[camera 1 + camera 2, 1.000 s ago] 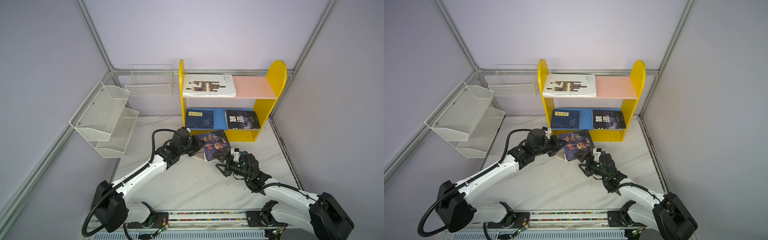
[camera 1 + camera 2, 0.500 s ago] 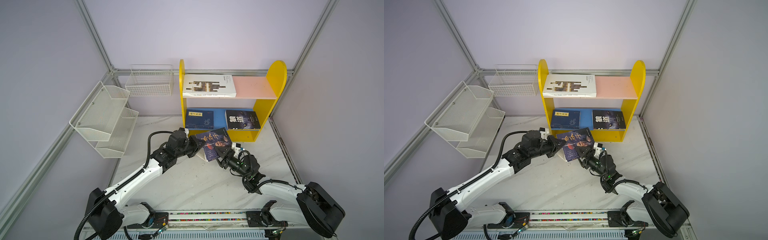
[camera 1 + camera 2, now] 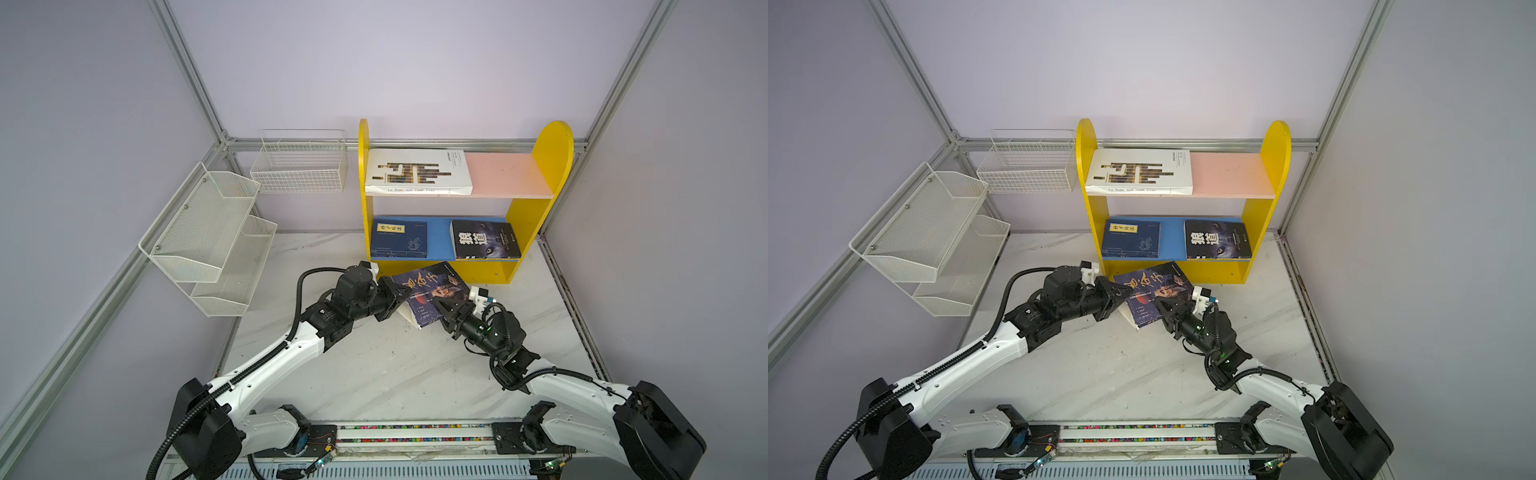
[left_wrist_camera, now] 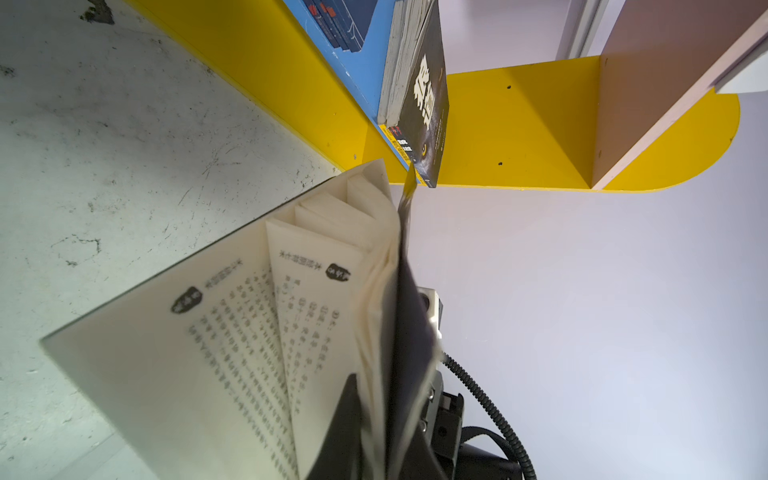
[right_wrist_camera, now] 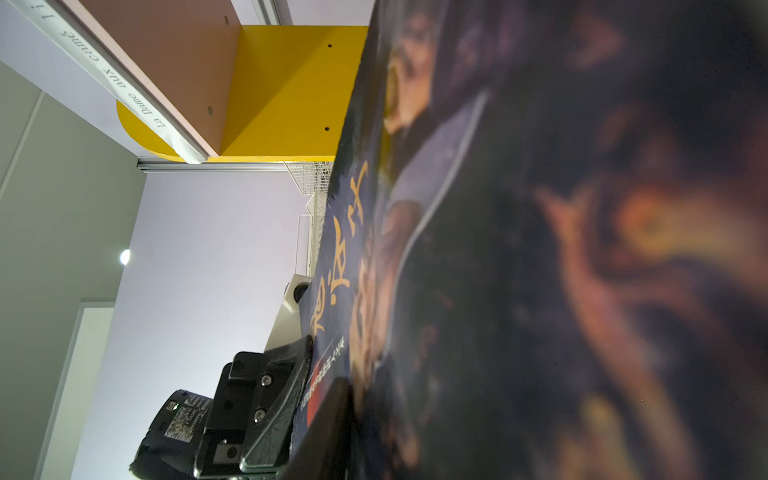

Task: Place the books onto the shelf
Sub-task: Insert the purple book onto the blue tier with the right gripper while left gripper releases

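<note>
Fanning inner pages of the dark-blue book, left wrist view only.

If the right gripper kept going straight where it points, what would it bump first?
The book with the face: the right gripper is right at its corner. Behind that, maybe the left gripper, but depth is unclear.
</note>
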